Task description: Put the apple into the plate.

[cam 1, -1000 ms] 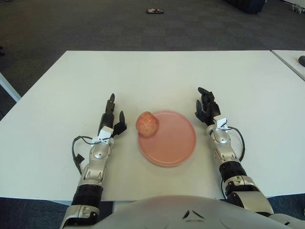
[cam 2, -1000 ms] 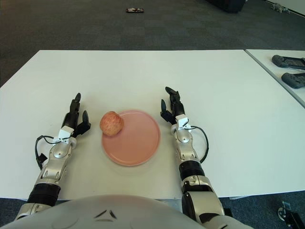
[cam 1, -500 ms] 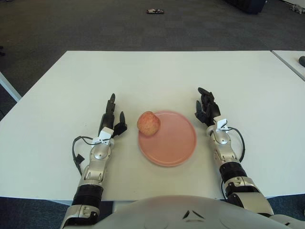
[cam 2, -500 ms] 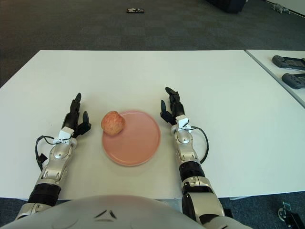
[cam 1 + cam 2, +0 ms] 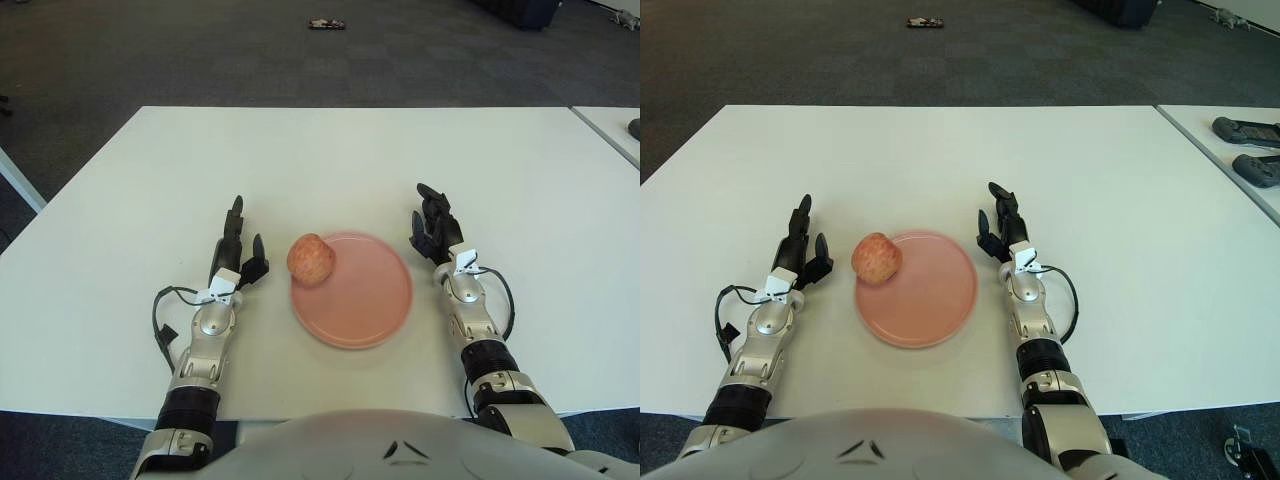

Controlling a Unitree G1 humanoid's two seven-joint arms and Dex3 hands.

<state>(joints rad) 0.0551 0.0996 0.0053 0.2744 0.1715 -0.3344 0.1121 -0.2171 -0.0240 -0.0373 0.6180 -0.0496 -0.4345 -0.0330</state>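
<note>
1. Apple [image 5: 310, 259] sat on the left rim of the plate [image 5: 365, 300], partly over its edge, on the side nearest the left robot hand [image 5: 238, 245].
2. The plate, pink and round, lay flat on the white tabletop [image 5: 330, 160], between the two arms and close to the near edge.
3. The left robot hand showed just left of the apple, not touching it, its fingers [image 5: 234, 215] stretched forward and spread, holding nothing.
4. The right robot hand [image 5: 434, 228] showed just beside the plate's right rim, apart from it, fingers [image 5: 428, 192] loosely extended and empty.
5. Both forearms ran from the near tabletop edge toward the middle, each with a dark cable looped beside the wrist.
6. Farther off, the tabletop carried nothing else up to its far edge.
7. To the right, a second table [image 5: 1230, 150] stood just beside the first, with two dark devices [image 5: 1245, 130] lying on it in the right eye view.
8. Beyond the tabletop was dark carpet [image 5: 200, 50], with a small dark item [image 5: 325, 22] lying on it far away; what it was could not be told.
</note>
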